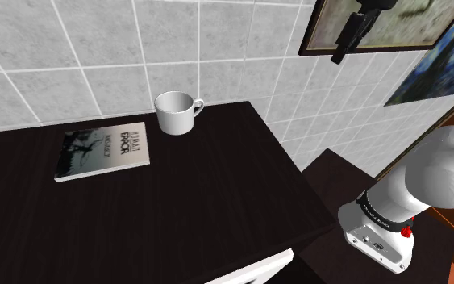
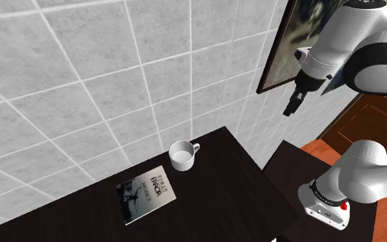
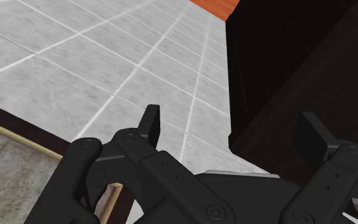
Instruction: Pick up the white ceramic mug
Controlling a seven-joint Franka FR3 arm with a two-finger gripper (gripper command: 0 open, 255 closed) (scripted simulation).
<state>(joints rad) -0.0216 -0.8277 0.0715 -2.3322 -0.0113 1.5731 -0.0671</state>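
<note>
White glossy mug (image 1: 175, 111) (image 2: 182, 155): upright at the back of the dark wood-grain table (image 1: 217, 185), near the grey tiled wall (image 1: 96, 48), handle toward the shoulder view's right. Grey-covered flat book (image 1: 102, 151) (image 2: 146, 194) lies near it, not touching. Black pincer (image 1: 342, 50) (image 2: 291, 108) (image 3: 231, 121): high by the framed painting (image 1: 410, 24), well apart from mug; fingers spread, clasping nothing

Even, flat rendered light, tiled wall (image 1: 96, 48) bright, tabletop (image 1: 185, 202) dark and dull, soft shade inside mug (image 1: 174, 118)
</note>
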